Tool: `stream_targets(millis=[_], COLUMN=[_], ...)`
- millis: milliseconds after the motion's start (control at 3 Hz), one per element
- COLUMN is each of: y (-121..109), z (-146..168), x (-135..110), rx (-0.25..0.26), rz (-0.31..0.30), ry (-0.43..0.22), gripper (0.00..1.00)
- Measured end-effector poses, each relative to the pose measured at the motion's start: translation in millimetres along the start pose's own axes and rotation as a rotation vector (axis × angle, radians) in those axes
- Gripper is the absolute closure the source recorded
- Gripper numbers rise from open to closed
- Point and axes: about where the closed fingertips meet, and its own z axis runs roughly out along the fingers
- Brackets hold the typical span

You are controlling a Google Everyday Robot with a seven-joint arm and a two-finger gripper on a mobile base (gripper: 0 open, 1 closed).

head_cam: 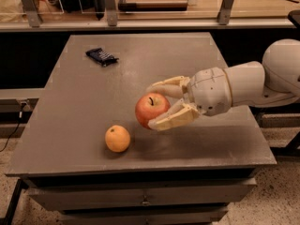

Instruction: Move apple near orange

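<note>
The red apple (151, 108) with a dark stem is held between the two cream fingers of my gripper (154, 106), which reaches in from the right on a white arm. The gripper is starting to open around the apple and holds it just above the grey table (75, 102). The small yellow-orange orange (117, 138) lies on the table near the front edge, a short way down and left of the apple, not touching it.
A dark blue packet (101, 56) lies at the table's back left. The table's front edge (140, 165) runs just below the orange. A glass-fronted rail with metal posts (110, 6) stands behind the table.
</note>
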Motion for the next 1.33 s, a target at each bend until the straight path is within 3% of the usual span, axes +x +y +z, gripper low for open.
stream_targets(millis=[333, 667, 1000, 1333], y=[5, 10, 11, 11], z=[5, 11, 13, 14], x=[4, 18, 17, 16], rx=[-0.002, -0.007, -0.011, -0.013], rz=[0.012, 0.038, 0.035, 0.034], ry=[-0.010, -0.029, -0.028, -0.028], gripper=[0.57, 0.26, 0.04, 0.00])
